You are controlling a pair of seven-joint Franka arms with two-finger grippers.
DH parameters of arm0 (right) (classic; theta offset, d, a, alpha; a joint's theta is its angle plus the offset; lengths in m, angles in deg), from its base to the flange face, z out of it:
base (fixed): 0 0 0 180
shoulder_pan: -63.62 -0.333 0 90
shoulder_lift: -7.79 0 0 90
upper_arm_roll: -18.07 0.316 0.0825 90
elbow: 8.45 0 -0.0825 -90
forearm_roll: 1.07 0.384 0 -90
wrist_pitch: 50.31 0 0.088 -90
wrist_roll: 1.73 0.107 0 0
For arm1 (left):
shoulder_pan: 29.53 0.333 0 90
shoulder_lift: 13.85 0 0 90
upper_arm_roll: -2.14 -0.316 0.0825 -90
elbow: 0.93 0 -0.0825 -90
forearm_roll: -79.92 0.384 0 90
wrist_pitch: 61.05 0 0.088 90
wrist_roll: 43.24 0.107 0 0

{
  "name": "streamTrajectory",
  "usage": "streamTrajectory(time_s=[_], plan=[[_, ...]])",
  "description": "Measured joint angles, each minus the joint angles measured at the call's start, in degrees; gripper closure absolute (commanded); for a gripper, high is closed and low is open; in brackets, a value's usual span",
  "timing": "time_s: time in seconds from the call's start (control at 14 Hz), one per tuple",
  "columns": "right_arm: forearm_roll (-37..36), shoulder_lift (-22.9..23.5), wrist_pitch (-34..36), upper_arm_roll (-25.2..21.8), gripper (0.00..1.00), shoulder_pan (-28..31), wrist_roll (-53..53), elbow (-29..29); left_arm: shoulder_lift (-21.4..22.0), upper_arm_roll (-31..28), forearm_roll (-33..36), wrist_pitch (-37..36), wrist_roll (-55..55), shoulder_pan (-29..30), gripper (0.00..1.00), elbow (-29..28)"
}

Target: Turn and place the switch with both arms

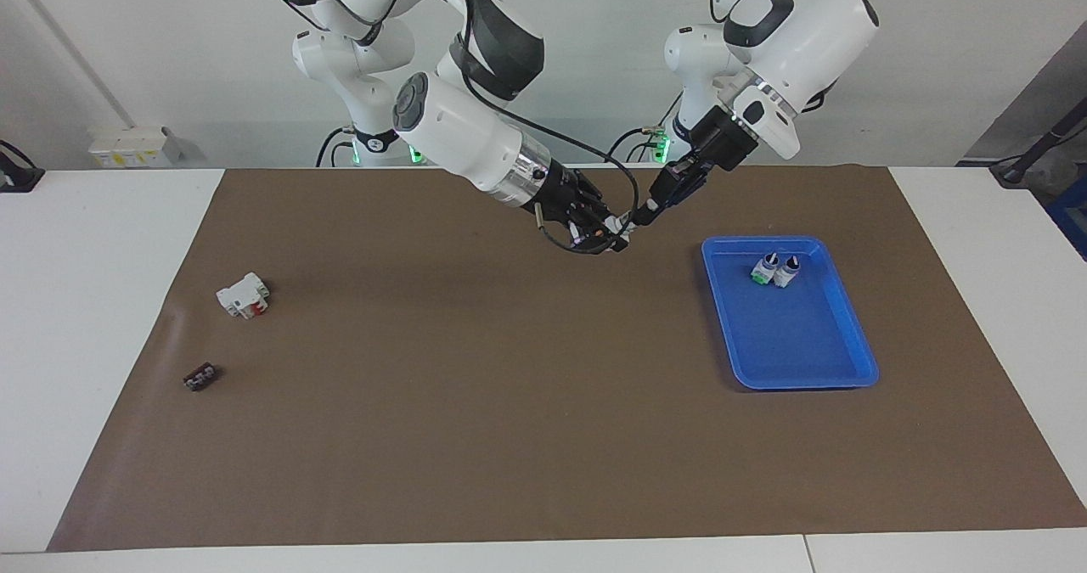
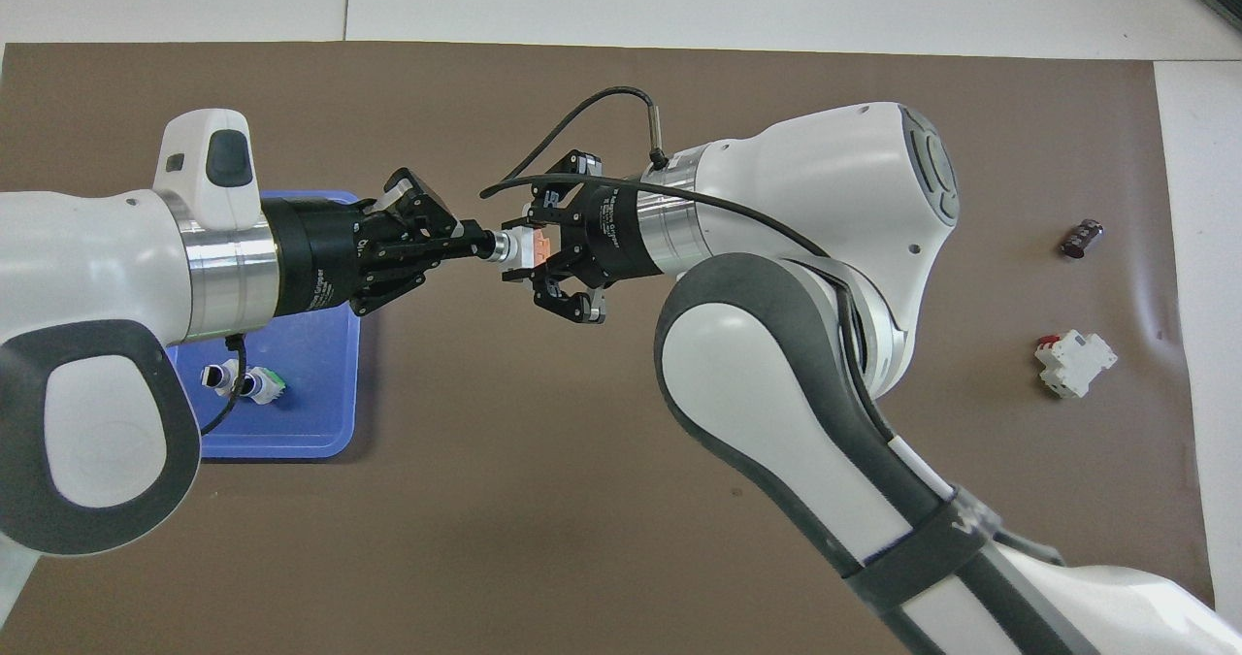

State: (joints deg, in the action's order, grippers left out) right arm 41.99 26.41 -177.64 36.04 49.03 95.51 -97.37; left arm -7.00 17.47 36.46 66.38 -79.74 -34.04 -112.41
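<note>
Switch held in mid-air between my two grippers

The switch [image 2: 521, 249] was a small white plastic piece with an orange block showing on the side toward my right gripper [image 2: 532, 252], which was clamped on its body; the knob end pointed the other way, pinched by my left gripper [image 2: 485, 244]. It lay roughly level, raised above the brown mat, over bare mat beside the blue tray [image 1: 849, 323] toward the middle of the table. In the facing view it showed only as a small pale spot [image 1: 627, 220] where my two grippers met.
</note>
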Motion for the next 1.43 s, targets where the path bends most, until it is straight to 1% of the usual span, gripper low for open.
streamTrajectory(time_s=[0.43, 0.57, 1.14, 1.43], plan=[[-0.05, -0.14, 0.24, -0.09, 1.00, 0.02, 0.00, -0.22, 0.02, -0.08, 0.27, 0.03, -0.18, -0.31, 1.00, -0.10], [-0.05, -0.14, 0.25, -0.10, 1.00, 0.02, 0.00, -0.33, 0.03, -0.10, 0.27, 0.05, -2.99, -0.36, 1.00, -0.25], [-0.17, -0.17, 0.45, -0.20, 1.00, 0.02, 0.00, -0.51, 0.20, -0.14, 0.41, 0.07, -25.29, -0.43, 1.00, -0.81], [-0.26, -0.17, 0.57, -0.23, 1.00, 0.00, 0.00, -0.57, 0.57, -0.13, 0.44, 0.07, -40.35, -0.49, 1.00, -1.31]])
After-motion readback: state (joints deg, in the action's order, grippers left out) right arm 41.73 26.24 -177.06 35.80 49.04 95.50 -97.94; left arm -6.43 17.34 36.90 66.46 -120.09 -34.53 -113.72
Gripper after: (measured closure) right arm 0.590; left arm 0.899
